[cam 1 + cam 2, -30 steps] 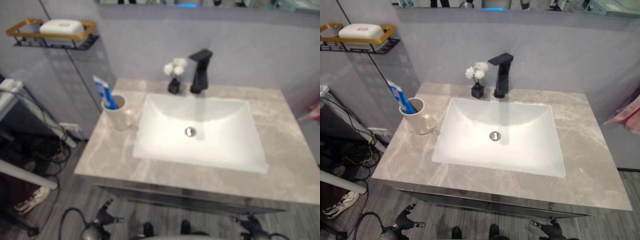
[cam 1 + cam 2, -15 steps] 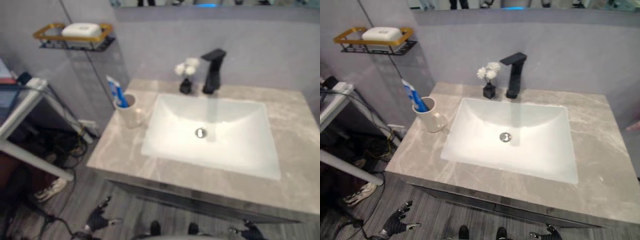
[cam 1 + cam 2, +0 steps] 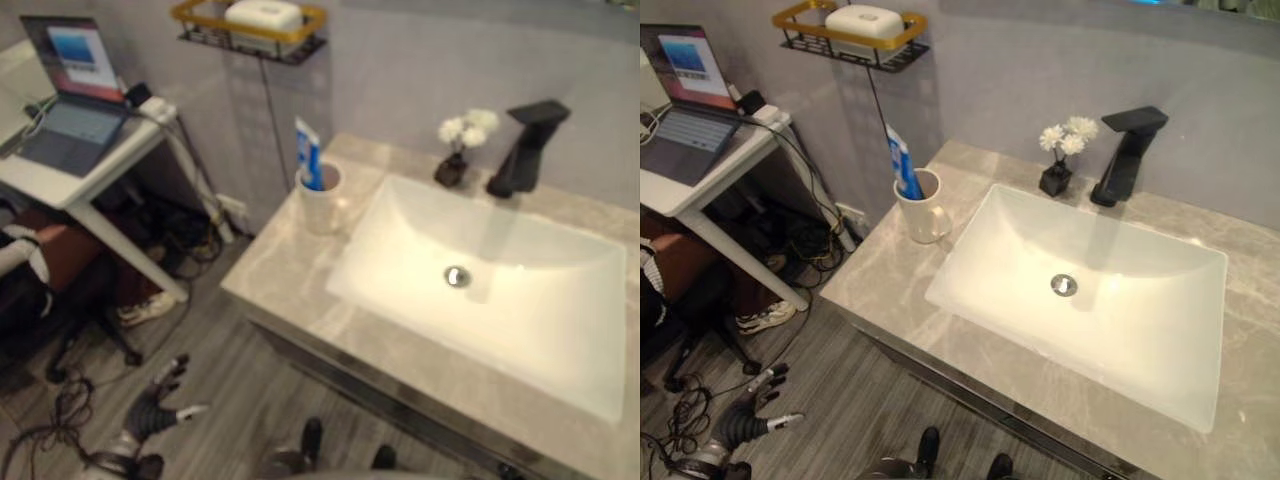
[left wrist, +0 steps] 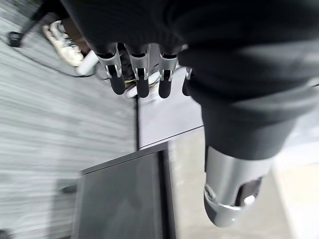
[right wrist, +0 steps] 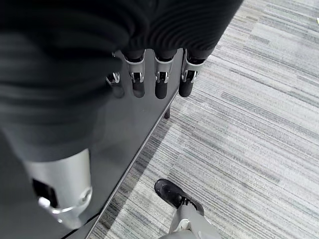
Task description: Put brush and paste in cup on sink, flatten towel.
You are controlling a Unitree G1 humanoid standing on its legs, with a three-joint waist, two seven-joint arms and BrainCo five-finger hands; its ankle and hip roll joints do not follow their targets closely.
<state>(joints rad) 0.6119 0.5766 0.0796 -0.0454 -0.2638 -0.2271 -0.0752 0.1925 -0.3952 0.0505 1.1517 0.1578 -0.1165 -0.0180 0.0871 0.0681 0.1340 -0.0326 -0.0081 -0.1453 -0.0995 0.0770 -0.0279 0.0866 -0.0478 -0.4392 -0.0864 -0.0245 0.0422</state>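
Note:
A white cup (image 3: pixel 922 212) stands on the grey stone counter (image 3: pixel 885 285), left of the white sink basin (image 3: pixel 1160 340). A blue and white toothpaste tube (image 3: pixel 900 158) and a blue brush (image 3: pixel 911 187) stick up out of the cup. My left hand (image 3: pixel 740 425) hangs low over the floor, left of the vanity, with its fingers (image 4: pixel 139 79) spread and holding nothing. My right hand's fingers (image 5: pixel 162 82) hang straight beside the dark cabinet front (image 5: pixel 124 144), also holding nothing.
A black faucet (image 3: pixel 1122 155) and a small vase of white flowers (image 3: pixel 1060 155) stand behind the basin. A gold wall shelf (image 3: pixel 845 35) holds white soap. A white table with a laptop (image 3: pixel 685 90), cables and a sneaker (image 3: pixel 760 318) sit at the left.
The camera has swung left: the sink has shifted right in the picture and the table with the laptop has come into view. Both hands still hang low.

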